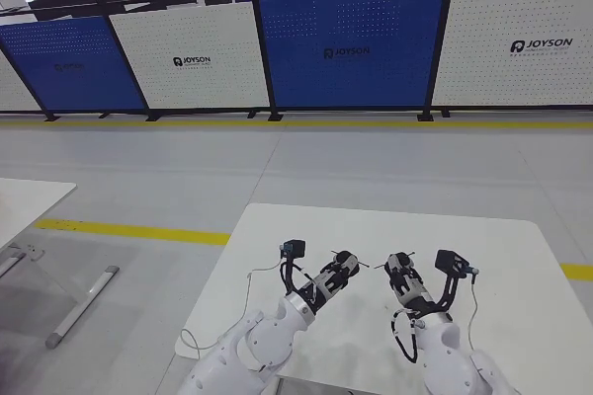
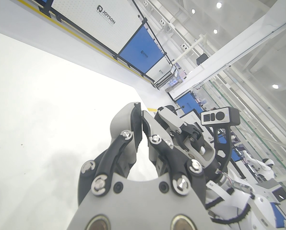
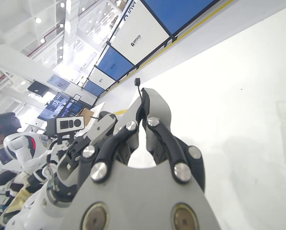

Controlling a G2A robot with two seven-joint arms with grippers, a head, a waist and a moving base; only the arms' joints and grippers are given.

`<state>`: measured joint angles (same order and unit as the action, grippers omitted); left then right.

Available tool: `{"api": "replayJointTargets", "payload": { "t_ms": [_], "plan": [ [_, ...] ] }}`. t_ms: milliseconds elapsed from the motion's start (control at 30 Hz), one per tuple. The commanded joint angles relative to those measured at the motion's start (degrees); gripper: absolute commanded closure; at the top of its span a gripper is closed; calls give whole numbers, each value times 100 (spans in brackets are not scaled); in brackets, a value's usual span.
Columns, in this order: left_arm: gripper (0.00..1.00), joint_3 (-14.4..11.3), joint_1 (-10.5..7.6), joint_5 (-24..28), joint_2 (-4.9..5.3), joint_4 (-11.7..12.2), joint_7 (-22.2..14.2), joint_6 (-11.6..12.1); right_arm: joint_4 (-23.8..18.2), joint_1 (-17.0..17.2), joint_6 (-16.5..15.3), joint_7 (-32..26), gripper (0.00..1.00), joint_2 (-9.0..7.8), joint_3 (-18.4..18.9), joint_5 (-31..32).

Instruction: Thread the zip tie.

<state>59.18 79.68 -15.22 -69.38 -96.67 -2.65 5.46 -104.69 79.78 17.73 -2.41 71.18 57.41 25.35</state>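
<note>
The zip tie (image 3: 137, 82) is a thin black strap with a small square head at one end. It sits in the right hand (image 3: 143, 93), whose fingers are pressed together on the strap. The head end stands free beside the fingertips. The rest of the strap runs between the dark pads and cannot be followed there.

Its long axis runs across the right hand's fingertips at a wide angle, sticking out on both sides. The head points away from the hand, toward the right side of the worktop (image 3: 229, 101). The free part is straight with only a slight bend, and it touches nothing but the pads that pinch it.

The left hand (image 2: 142, 117) is just beside the right one, on its left, and both are held above the middle of the white worktop. Its ribbed black pads are pressed together at the tips, and a thin dark strap is pinched between them. From above, the two hands angle toward the far edge, their tips near each other but apart.
</note>
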Motion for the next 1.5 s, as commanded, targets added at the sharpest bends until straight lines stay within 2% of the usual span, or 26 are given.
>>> {"api": "replayJointTargets", "payload": {
  "t_ms": [0, 333, 767, 1467],
  "plan": [
    [100, 0, 0, 0, 0, 0, 0, 0, 0, 0, -1, 0, 100, 0, 0, 0],
    [100, 0, 0, 0, 0, 0, 0, 0, 97, 3, -156, -45, 100, 63, 85, -347],
    [100, 0, 0, 0, 0, 0, 0, 0, 157, -13, -192, -12, 100, 81, 65, -248],
    [100, 0, 0, 0, 0, 0, 0, 0, 295, -48, -271, 93, 100, 234, 29, -191]
  ]
}}
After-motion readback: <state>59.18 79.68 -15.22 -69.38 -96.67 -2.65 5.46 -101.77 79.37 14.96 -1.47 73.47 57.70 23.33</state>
